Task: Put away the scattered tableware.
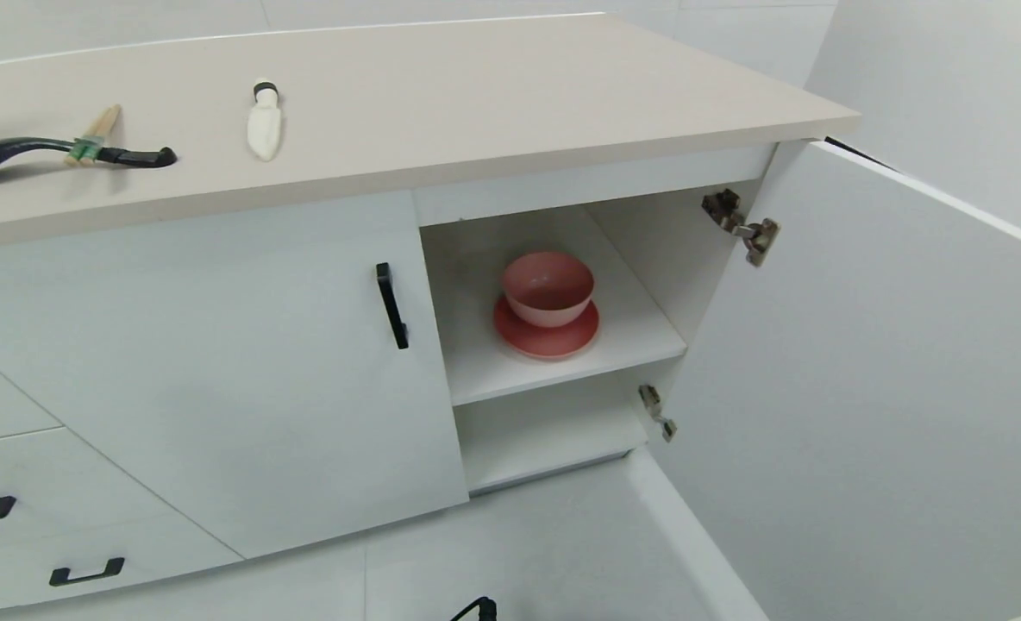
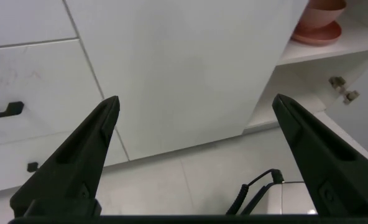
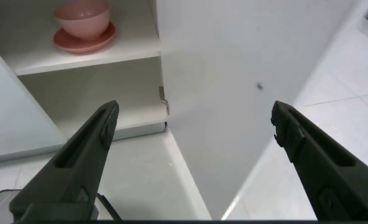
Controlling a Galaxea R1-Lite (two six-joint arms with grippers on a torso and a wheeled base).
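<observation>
A pink bowl (image 1: 548,287) sits on a red plate (image 1: 546,331) on the upper shelf (image 1: 640,336) of the open cabinet; the bowl (image 3: 82,16) and plate (image 3: 84,39) also show in the right wrist view, the plate (image 2: 316,31) in the left wrist view. On the countertop (image 1: 476,95) lie a black ladle (image 1: 53,153), wooden chopsticks (image 1: 94,133) crossing it, and a white spoon (image 1: 264,122). My left gripper (image 2: 195,112) is open, low before the shut cabinet door. My right gripper (image 3: 196,118) is open, low before the open door.
The right cabinet door (image 1: 873,388) swings wide open toward me, hinges (image 1: 748,226) showing. The left door (image 1: 217,362) with a black handle (image 1: 391,304) is shut. Drawers (image 1: 10,483) with black handles sit at far left. A lower shelf (image 1: 545,440) lies beneath.
</observation>
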